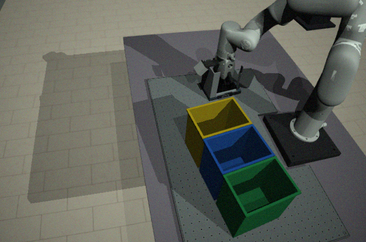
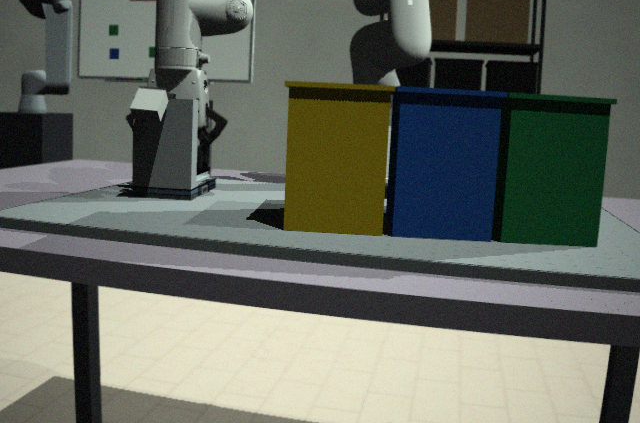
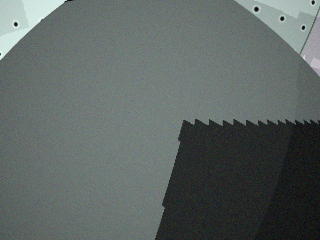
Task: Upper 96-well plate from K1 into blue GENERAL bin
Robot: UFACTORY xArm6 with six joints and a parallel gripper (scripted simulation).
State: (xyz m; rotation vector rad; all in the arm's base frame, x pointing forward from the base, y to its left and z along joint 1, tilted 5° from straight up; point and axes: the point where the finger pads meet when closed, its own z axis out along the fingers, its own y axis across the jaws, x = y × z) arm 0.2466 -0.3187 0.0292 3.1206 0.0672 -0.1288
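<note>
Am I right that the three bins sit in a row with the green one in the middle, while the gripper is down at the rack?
Not quite. The top view shows the blue bin in the middle, between the yellow bin and the green bin. The gripper is indeed down at the rack.

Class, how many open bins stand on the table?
3, touching in one row: yellow bin nearest the rack, blue bin in the middle, green bin at the far end.

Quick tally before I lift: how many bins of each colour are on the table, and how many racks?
Yellow open-topped bin: 1
Blue open-topped bin: 1
Green open-topped bin: 1
Grey stack rack: 1
Total: 4
The three bins stand upright in a row; the gripper is down at the rack, fingers shut on something hidden from view.
</note>
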